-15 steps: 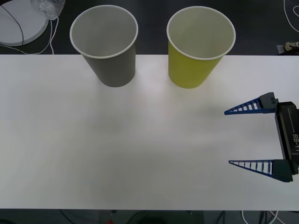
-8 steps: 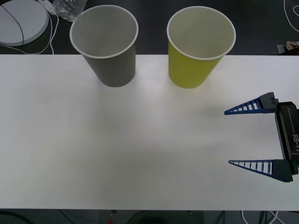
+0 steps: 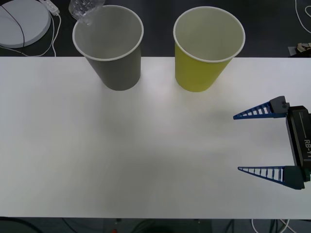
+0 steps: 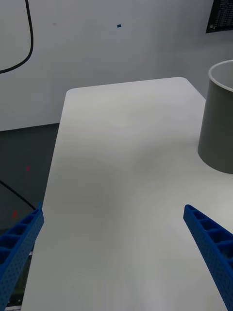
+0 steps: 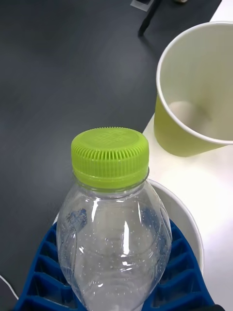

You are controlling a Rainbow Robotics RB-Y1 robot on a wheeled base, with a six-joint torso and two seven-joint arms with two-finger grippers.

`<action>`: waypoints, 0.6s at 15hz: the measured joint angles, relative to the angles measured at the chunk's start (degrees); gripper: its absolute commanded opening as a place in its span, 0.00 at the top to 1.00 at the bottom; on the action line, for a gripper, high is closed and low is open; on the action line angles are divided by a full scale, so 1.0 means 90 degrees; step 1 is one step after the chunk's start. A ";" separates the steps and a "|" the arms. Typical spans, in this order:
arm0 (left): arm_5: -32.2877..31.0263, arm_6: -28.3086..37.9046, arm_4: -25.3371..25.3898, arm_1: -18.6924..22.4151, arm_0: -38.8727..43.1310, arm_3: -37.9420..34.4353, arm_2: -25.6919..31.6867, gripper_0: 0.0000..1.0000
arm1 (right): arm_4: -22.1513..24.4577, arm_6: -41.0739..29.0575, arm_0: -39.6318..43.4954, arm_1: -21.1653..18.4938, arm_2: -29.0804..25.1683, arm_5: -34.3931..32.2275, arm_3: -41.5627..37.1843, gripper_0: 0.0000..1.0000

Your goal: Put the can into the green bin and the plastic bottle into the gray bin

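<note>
The clear plastic bottle (image 5: 114,238) with its lime-green cap (image 5: 110,155) is held by my left gripper (image 5: 114,291), whose blue fingers (image 5: 36,272) are shut on its body. In the front view the bottle (image 3: 85,8) hangs at the far left rim of the gray bin (image 3: 109,48). That bin's white rim (image 5: 187,218) shows just behind the bottle. The green bin (image 3: 208,48) stands to the right of the gray one, also seen from the left wrist (image 5: 194,97). My right gripper (image 3: 236,142) rests open over the table's right side, far from both bins. The can is out of view.
The white table (image 3: 146,155) stretches bare in front of the bins. A white round disc (image 3: 19,22) with cables lies on the dark floor behind the table's far left. From the right wrist the gray bin (image 4: 221,121) stands beyond the open fingers (image 4: 208,243).
The bottle has travelled to the right along the far edge, from beside the white disc to the gray bin's rim. The right arm has stayed still.
</note>
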 measured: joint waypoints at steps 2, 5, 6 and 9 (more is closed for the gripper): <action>0.0000 0.0000 -0.0001 -0.0041 0.0000 0.0000 0.0006 1.00 | 0.0000 0.0000 0.0000 0.0000 0.0000 0.0000 0.0000 0.00; 0.0000 0.0006 -0.0007 -0.0102 0.0000 0.0000 0.0017 1.00 | 0.0000 0.0000 0.0000 0.0000 0.0000 0.0000 0.0000 0.00; 0.0000 0.0013 -0.0005 -0.0127 0.0000 0.0000 0.0017 1.00 | 0.0000 0.0000 0.0000 0.0000 0.0000 0.0000 0.0000 0.00; 0.0000 0.0017 0.0090 -0.0139 0.0000 0.0051 0.0027 0.00 | 0.0000 0.0000 0.0000 0.0000 0.0000 0.0000 0.0000 0.00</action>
